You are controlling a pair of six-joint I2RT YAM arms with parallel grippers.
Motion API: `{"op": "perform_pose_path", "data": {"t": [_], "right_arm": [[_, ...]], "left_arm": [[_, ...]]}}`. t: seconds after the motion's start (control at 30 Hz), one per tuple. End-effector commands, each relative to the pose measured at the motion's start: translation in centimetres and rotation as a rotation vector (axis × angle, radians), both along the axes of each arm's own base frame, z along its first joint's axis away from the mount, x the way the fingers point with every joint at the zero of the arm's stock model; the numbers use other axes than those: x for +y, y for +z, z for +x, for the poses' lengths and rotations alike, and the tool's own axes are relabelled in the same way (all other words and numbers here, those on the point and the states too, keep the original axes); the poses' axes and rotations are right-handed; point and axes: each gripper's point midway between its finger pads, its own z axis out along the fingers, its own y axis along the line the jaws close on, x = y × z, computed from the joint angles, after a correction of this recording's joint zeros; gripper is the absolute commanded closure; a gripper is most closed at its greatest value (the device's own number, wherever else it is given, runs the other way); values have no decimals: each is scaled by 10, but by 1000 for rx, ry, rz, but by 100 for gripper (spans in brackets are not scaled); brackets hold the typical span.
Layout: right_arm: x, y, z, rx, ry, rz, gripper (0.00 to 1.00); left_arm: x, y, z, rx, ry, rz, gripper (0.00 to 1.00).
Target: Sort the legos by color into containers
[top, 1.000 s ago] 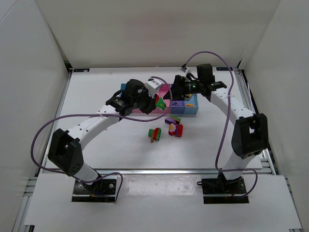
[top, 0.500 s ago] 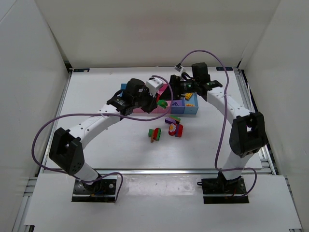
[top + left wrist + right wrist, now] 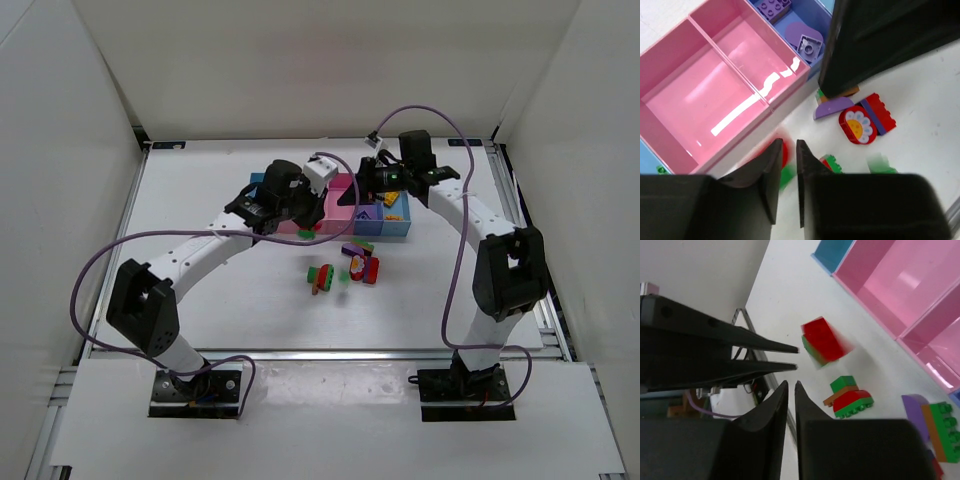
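A red-and-green lego (image 3: 824,342) shows blurred and loose in front of the pink containers (image 3: 340,205), held by neither gripper; it is a smear (image 3: 782,159) behind my left fingers. My left gripper (image 3: 789,142) (image 3: 318,212) is nearly shut with nothing between its jaws, over the table beside the pink bins (image 3: 700,100). My right gripper (image 3: 791,384) (image 3: 353,195) is shut and empty, pointing at the left one. Purple legos (image 3: 807,42) lie in a blue bin (image 3: 790,22). A second green piece (image 3: 880,162) is blurred.
Loose legos lie in front of the bins: a green, orange and red stack (image 3: 320,278) (image 3: 850,395), a red flower brick (image 3: 362,266) (image 3: 860,125), and a purple, orange and green stack (image 3: 357,247) (image 3: 935,432). White walls enclose the table.
The red-and-green lego that my left gripper held has come free and dropped toward the table. The right gripper closed in beside it and shut on nothing; the left jaws closed a little more.
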Motion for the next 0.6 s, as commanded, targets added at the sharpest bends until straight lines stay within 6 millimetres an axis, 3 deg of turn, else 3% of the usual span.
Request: {"op": "perform_pose_path", "data": {"t": [0.0,0.13,0.33,0.4,0.43,0.47,0.5,0.57], "right_arm": [[12,22,-10,-50,77,60,88],[12,23,-13,-52,80,62,100],[8,22,-21,-58,85,44,98],[4,21,-20,-83,74,23,81],[1,19,-18,-100,48,-4,51],[-4,14,-17,-96,33,-31,42],[-11,9,-14,-130,21,-66,37],[-44,-14,1,-128,-106,-196,34]], "left_arm": [[-11,30,15,-72,13,-65,90],[-10,28,21,-65,42,-67,90],[-3,31,27,-77,89,-69,90],[0,30,27,-83,100,-59,90],[3,31,27,-91,110,-61,90],[7,30,30,-86,121,-62,90],[9,31,31,-82,134,-71,90],[17,30,35,-70,147,-66,90]]}}
